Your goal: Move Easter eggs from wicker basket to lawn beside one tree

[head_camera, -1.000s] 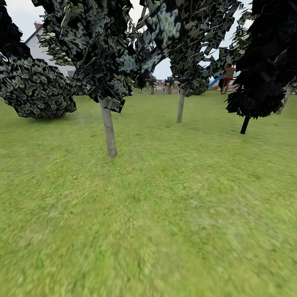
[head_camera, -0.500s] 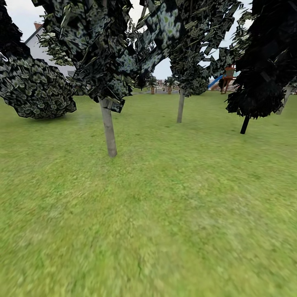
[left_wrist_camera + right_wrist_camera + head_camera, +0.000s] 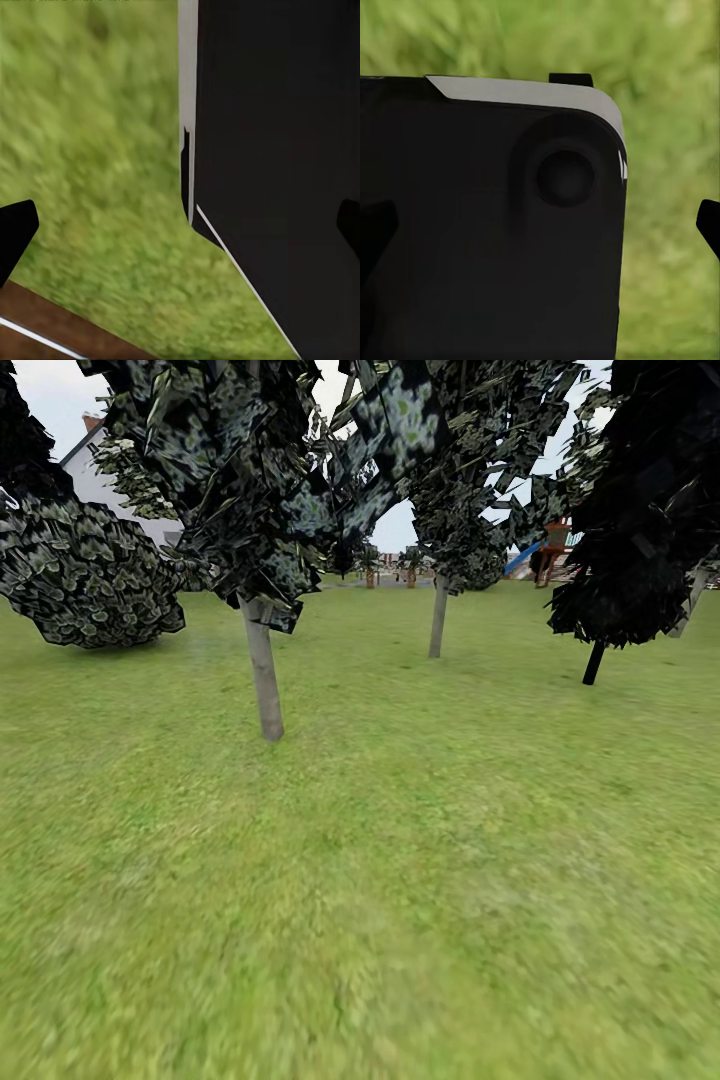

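Note:
The lawn (image 3: 400,880) spreads as flat green grass across the head view. The Easter eggs and the wicker basket are out of view. In the left wrist view my left gripper (image 3: 180,229) is open, its dark fingertips (image 3: 15,232) far apart, with grass and a black part of my body behind it. My right gripper (image 3: 540,229) is open too, its fingertips (image 3: 709,225) at opposite edges, over a black panel (image 3: 487,225) and grass. Nothing is held in either.
A thin grey trunk (image 3: 264,680) with a dark leafy crown stands ahead to the left. A second (image 3: 438,615) is farther back, and a dark leaning one (image 3: 594,660) is at the right. A round bush (image 3: 85,575), a white house (image 3: 95,485) and a play frame (image 3: 555,550) lie beyond.

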Robot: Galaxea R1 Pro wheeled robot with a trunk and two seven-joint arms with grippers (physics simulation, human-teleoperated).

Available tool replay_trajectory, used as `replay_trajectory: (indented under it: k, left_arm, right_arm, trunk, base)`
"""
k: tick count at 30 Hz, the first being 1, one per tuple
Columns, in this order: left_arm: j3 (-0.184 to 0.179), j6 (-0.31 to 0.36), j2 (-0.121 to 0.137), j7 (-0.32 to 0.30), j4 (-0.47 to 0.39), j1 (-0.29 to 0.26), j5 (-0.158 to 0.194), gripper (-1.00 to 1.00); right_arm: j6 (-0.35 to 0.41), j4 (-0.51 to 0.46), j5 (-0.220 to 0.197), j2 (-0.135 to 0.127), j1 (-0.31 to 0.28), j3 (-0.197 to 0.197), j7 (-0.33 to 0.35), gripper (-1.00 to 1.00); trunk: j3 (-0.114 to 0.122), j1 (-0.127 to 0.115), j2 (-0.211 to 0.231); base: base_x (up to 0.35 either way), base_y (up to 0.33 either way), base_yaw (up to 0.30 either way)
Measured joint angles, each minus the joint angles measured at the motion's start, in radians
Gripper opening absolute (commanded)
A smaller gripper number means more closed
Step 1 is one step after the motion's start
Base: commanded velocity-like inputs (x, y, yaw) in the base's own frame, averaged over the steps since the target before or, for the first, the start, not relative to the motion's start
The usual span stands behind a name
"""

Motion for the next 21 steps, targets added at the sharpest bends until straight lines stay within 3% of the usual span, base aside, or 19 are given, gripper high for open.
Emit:
replay_trajectory:
  k: [7, 21]
  left_arm:
    - [0.000, 0.000, 0.000, 0.000, -0.001, 0.000, 0.000, 1.00]
    - [0.000, 0.000, 0.000, 0.000, 0.000, 0.000, 0.000, 1.00]
  right_arm:
    - [-0.001, -0.001, -0.001, 0.003, 0.000, -0.001, -0.002, 1.00]
    - [-0.002, 0.000, -0.001, 0.005, 0.000, -0.002, -0.005, 1.00]
  trunk:
    - [0.000, 0.000, 0.000]
    - [0.000, 0.000, 0.000]
  base:
    - [0.000, 0.000, 0.065]
    - [0.000, 0.000, 0.287]
